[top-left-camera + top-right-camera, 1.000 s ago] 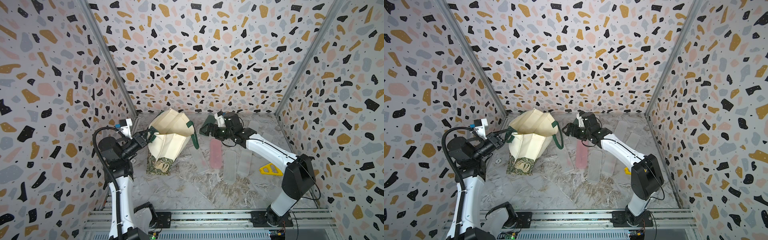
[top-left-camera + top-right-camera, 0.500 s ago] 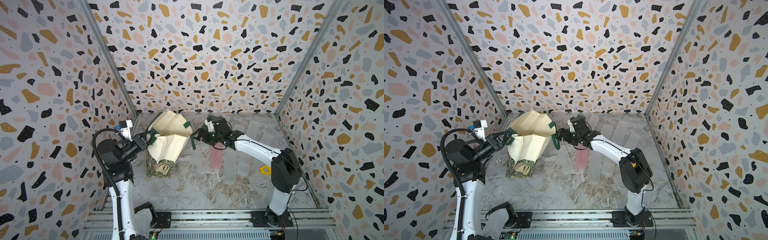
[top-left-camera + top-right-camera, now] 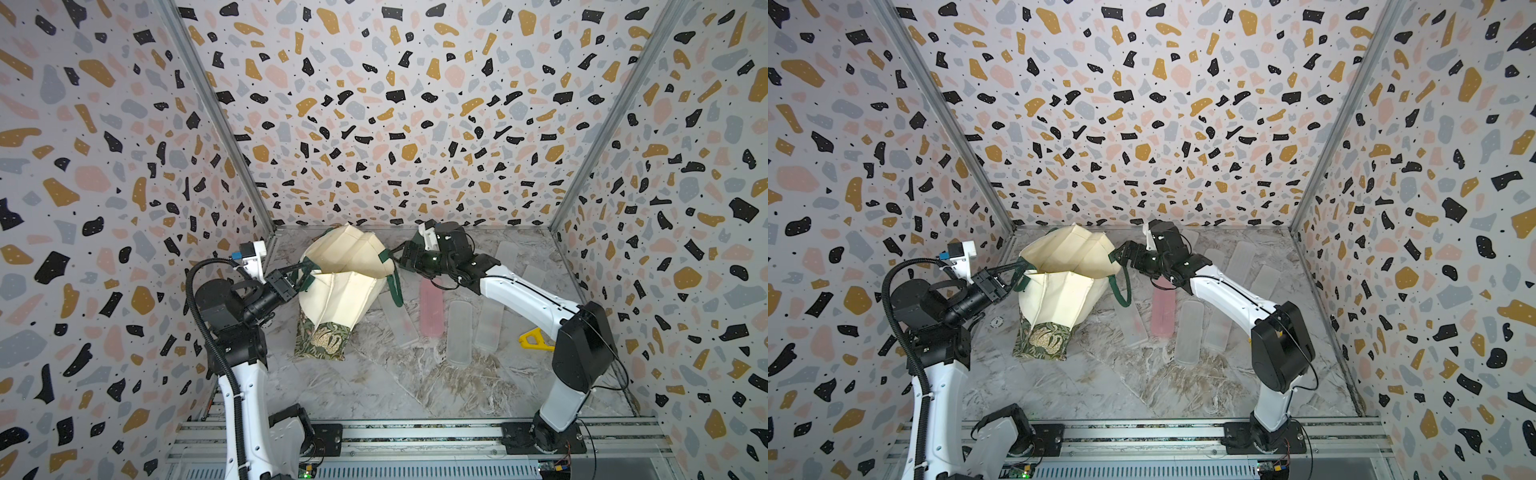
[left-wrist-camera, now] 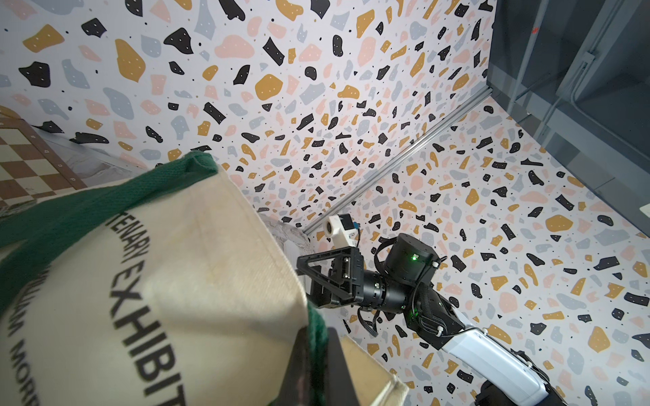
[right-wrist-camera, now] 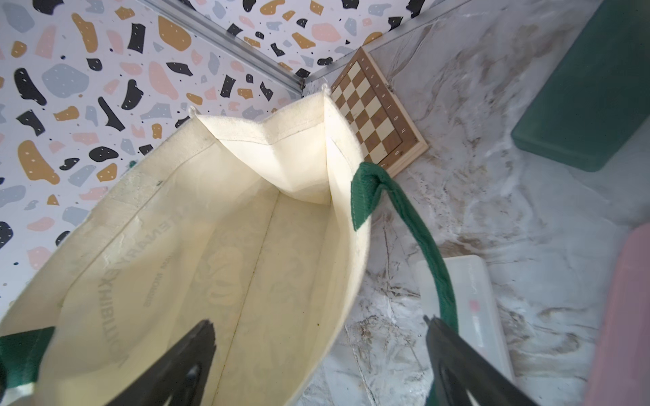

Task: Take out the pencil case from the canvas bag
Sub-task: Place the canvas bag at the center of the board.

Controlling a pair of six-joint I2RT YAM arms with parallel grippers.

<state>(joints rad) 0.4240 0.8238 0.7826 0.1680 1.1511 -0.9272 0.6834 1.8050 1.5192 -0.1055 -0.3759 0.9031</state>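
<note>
Right wrist: canvas bag [image 5: 246, 246] rim lies between spread right jaws.

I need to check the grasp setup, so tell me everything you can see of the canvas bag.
The canvas bag is cream cloth with dark green strap handles, black lettering and a leafy-print patch at its base. It stands propped on the table, mouth held wide; its visible interior looks empty. The left hand is shut on one handle; the open right hand straddles the opposite rim.
</note>
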